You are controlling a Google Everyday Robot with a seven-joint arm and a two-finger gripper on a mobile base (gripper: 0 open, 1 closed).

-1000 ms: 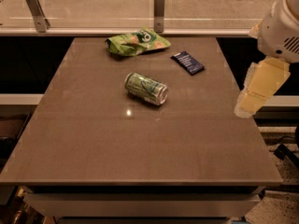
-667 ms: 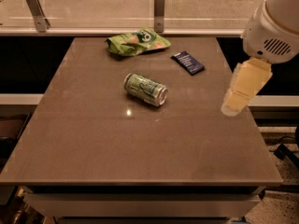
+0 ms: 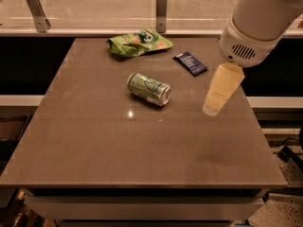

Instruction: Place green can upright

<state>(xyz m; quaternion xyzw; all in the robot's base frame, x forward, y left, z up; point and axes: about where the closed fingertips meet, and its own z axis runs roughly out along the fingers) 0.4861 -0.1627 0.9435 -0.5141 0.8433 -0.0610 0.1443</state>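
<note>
The green can lies on its side near the middle of the brown table, its silver end facing right and toward me. My gripper hangs from the white arm at the upper right. It is over the table's right part, to the right of the can and well apart from it. Only one pale finger shows, pointing down and to the left.
A flat green snack bag lies at the table's far edge. A dark blue packet lies to its right, behind the gripper. A rail with metal posts runs behind the table. The table's right edge is close to the gripper.
The arm and gripper have moved left, from the table's right edge in over the table toward the can. The can, bag and packet have not moved.
</note>
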